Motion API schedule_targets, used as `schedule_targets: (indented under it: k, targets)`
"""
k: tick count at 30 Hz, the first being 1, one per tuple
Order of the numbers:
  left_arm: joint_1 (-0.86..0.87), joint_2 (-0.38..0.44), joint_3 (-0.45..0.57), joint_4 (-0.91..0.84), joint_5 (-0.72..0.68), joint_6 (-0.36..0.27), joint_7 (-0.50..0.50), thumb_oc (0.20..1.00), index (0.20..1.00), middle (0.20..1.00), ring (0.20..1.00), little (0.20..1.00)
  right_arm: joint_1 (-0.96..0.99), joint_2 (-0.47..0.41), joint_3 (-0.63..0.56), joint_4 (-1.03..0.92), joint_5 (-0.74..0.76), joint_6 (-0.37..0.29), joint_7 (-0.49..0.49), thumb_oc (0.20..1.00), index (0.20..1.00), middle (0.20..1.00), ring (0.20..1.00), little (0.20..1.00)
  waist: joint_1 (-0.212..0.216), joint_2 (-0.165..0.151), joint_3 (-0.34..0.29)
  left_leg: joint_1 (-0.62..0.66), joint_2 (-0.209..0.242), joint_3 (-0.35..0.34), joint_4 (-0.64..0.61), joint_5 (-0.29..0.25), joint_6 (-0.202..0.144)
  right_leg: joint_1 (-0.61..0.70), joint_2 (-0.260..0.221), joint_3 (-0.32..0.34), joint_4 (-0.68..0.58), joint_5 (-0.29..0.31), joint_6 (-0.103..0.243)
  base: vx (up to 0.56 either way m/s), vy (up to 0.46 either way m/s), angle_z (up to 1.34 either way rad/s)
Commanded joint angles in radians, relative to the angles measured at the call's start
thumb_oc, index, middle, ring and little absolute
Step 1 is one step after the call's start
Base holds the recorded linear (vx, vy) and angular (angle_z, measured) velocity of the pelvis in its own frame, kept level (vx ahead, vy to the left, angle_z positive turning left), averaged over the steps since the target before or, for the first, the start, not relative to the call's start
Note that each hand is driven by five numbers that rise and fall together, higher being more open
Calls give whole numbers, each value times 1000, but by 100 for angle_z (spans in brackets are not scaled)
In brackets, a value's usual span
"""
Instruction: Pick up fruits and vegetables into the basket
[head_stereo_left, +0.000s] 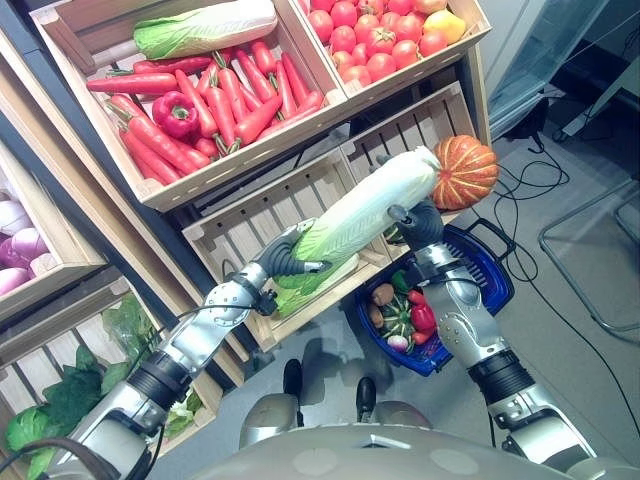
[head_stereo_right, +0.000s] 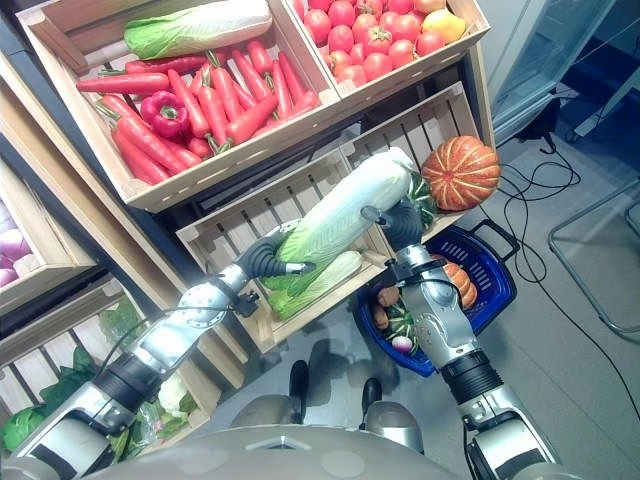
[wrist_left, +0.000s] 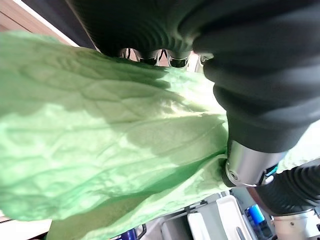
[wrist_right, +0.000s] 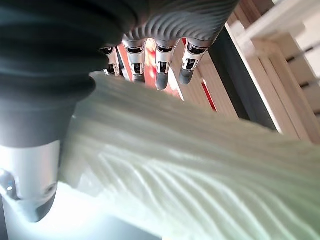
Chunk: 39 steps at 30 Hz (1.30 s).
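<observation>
Transfer step: the long pale-green napa cabbage (head_stereo_left: 365, 212) spans both hands, left hand (head_stereo_left: 290, 256) curled round its leafy end, right hand (head_stereo_left: 420, 222) open around its white base. Next, lower it into the blue plastic basket (head_stereo_left: 490, 262) below the right hand.

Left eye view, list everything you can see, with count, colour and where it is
napa cabbage: one, white and green, held up between both hands before the lower crates
second napa cabbage: one, upper left crate
third napa cabbage: one, lower crate
carrots: many, red-orange, upper left crate
bell pepper: one, red, on the carrots
tomatoes: many, red, upper right crate
pumpkin: one, orange, lower right crate
basket: one, blue, on the floor, holding mixed produce
left hand: at the leafy end
right hand: at the white end
</observation>
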Motion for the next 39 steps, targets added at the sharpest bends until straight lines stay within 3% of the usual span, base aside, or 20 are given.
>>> schedule_targets:
  k: [1, 13, 15, 17, 18, 26, 29, 30, 31, 32, 33, 39]
  targets:
    - [-31, 9, -19, -53, 7, -28, -39, 200, 200, 200, 200, 200, -2, 1, 26, -90, 56, -24, 55, 1000, 1000, 1000, 1000, 1000, 10, -30, -73, 41, -51, 26, 2, -144, 36, -28, -40, 1, 5, 7, 85, 0, 1, 4]
    - [-31, 49, -36, -89, 8, 12, -142, 200, 200, 200, 200, 200, -7, -24, 60, -122, 124, 5, 110, 1000, 1000, 1000, 1000, 1000, 11, -27, -87, 45, -48, 27, 2, -153, 40, -29, -42, 10, 5, 5, 94, 0, 0, 0]
    - [-30, 55, -41, -92, 9, 18, -158, 200, 200, 200, 200, 200, -7, -27, 64, -123, 137, 4, 116, 755, 755, 755, 755, 755, 10, -27, -90, 43, -48, 27, 2, -152, 40, -32, -43, 11, 5, 6, 95, 0, 0, 0]
    - [-31, 61, -40, -95, 11, 28, -172, 200, 200, 200, 200, 200, -5, -26, 67, -124, 154, 4, 119, 322, 322, 322, 322, 322, 10, -26, -92, 41, -47, 30, 2, -151, 40, -35, -43, 13, 5, 6, 96, 0, 0, 0]
    - [-31, 62, -40, -95, 10, 29, -172, 200, 200, 200, 200, 200, -6, -25, 67, -123, 160, 5, 121, 200, 200, 200, 200, 200, 9, -26, -92, 40, -47, 30, 2, -151, 40, -35, -42, 14, 5, 6, 96, -5, -2, -3]
    - [-14, 68, -26, -89, 32, 53, -168, 200, 200, 200, 200, 200, 19, -6, 61, -123, 230, 7, 111, 200, 200, 200, 200, 200, 8, -25, -90, 34, -47, 38, 2, -151, 43, -41, -39, 19, 5, 6, 95, 0, 0, 0]
    - [-1, 72, -13, -82, 94, 86, -138, 200, 200, 200, 200, 200, 35, 13, 45, -111, 238, -35, 56, 200, 200, 200, 200, 200, 5, -22, -72, 28, -49, 44, 2, -148, 47, -49, -36, 23, 7, 8, 92, -11, -11, -6]
    - [-2, 76, -10, -81, 104, 96, -132, 313, 313, 313, 313, 313, 36, 15, 43, -109, 233, -48, 34, 200, 200, 200, 200, 200, 5, -21, -65, 26, -49, 46, 2, -146, 48, -53, -35, 24, 10, 7, 91, -48, -5, -8]
    - [-3, 77, -8, -79, 111, 102, -131, 363, 363, 363, 363, 363, 36, 16, 40, -106, 231, -52, 25, 200, 200, 200, 200, 200, 4, -20, -62, 24, -50, 47, 2, -146, 49, -57, -35, 25, 13, 6, 90, -57, 0, -8]
    - [-5, 83, -6, -77, 125, 106, -118, 498, 498, 498, 498, 498, 34, 19, 35, -100, 229, -64, 6, 200, 200, 200, 200, 200, 3, -18, -54, 19, -50, 49, 2, -144, 50, -65, -34, 26, 20, 3, 89, -107, 1, -4]
    - [-7, 93, 4, -74, 153, 119, -85, 1000, 1000, 1000, 1000, 1000, 32, 21, 19, -90, 223, -83, -29, 200, 200, 200, 200, 200, 2, -15, -36, 7, -51, 53, 6, -142, 50, -80, -34, 27, 33, -1, 87, -139, 0, -4]
    - [-49, 107, 56, -43, 189, 164, 85, 1000, 1000, 1000, 1000, 1000, -5, 22, -63, -15, 157, -176, -151, 200, 200, 200, 200, 200, -5, -7, 74, -85, -54, 71, 85, -148, 51, -178, -27, 18, 147, -40, 71, -213, -3, -6]
